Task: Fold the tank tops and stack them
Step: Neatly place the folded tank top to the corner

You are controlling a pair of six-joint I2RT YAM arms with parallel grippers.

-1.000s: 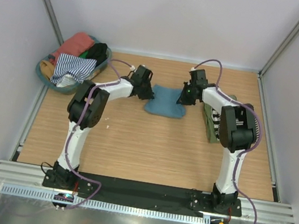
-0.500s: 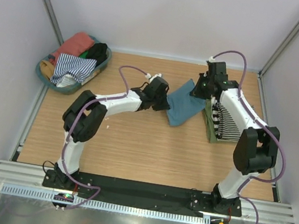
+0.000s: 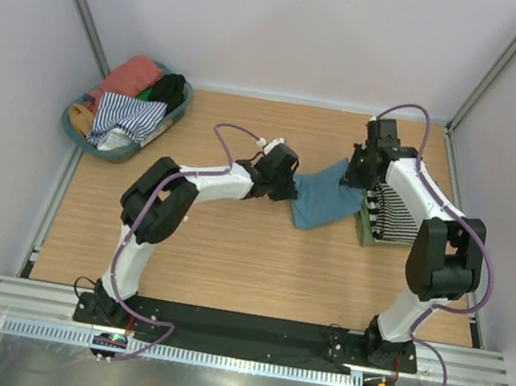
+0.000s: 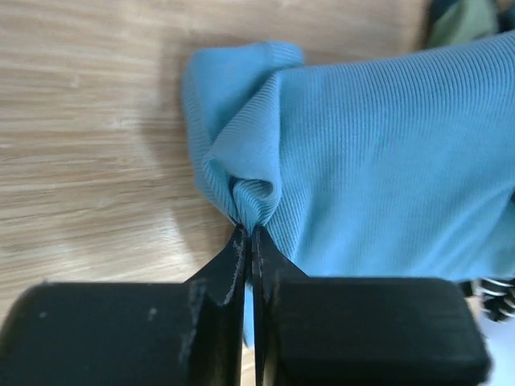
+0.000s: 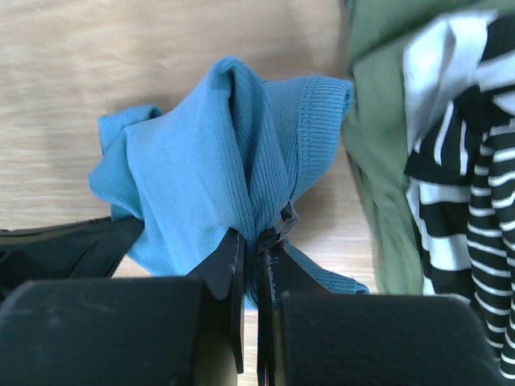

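Teal blue tank top (image 3: pixel 324 199), bunched and slung above the table (image 3: pixel 227 257) between both grippers, just left of the striped tank top (image 3: pixel 394 211) lying on the olive green tank top (image 5: pixel 380 201). Left gripper (image 3: pixel 286 187) and right gripper (image 3: pixel 351 176): jaws pinched tight on opposite edges of the teal cloth.

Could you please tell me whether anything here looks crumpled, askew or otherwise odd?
The teal blue tank top is bunched, not flat: the left gripper and right gripper each pinch a puckered edge, so it spans between them in wrinkles beside the striped top lying on the olive top.
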